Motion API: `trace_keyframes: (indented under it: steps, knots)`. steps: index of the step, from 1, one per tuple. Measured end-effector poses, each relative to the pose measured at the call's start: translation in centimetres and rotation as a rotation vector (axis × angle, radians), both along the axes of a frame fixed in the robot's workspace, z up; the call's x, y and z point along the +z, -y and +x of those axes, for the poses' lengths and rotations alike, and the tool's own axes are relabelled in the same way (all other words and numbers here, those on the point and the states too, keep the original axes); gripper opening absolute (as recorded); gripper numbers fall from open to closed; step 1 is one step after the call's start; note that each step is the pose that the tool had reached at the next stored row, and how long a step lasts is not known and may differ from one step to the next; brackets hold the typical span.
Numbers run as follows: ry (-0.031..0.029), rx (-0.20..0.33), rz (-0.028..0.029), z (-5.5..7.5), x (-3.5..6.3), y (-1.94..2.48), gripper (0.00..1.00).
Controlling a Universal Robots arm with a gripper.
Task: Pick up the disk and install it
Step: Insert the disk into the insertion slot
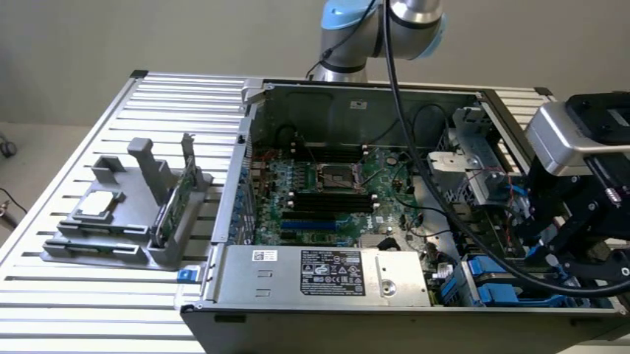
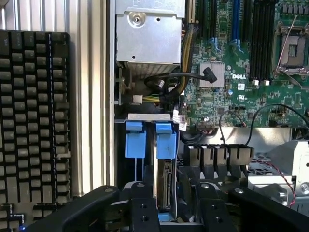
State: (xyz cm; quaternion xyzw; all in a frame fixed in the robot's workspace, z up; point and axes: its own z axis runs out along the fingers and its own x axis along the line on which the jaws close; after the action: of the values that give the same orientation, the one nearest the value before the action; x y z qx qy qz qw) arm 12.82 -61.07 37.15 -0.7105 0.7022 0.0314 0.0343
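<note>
Straddling edge-on disk [image 2: 164,186], jaws parted, per wrist view; arm end [image 1: 576,214] over case [image 1: 325,103] corner at exterior view's right.

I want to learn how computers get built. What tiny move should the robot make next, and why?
Probably push the disk gently a little deeper into its slot. It stands on edge at the gripper, inside the computer case, with its blue end level with the blue rail next to it, so it looks lined up and almost in.

wall [image 1: 147,29]: plain beige | floor [image 1: 40,147]: pale tan | table [image 1: 88,310]: silver slatted metal | light: even, diffuse
</note>
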Motion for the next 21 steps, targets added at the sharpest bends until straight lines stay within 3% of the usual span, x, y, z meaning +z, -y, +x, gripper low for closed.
trace_keyframes:
  steps: [5, 6, 12, 21]
  knots:
    - [0.0, 0.0, 0.0, 0.5, -0.91, 0.0, 0.35]
    - [0.0, 0.0, 0.0001, 0.6, -1.1, 0.0, 0.28]
    - [0.0, 0.0, 0.0, 0.7, -2.18, 0.0, 0.28]
    - [0.0, 0.0, 0.0022, 0.8, -2.91, -0.03, 0.28]
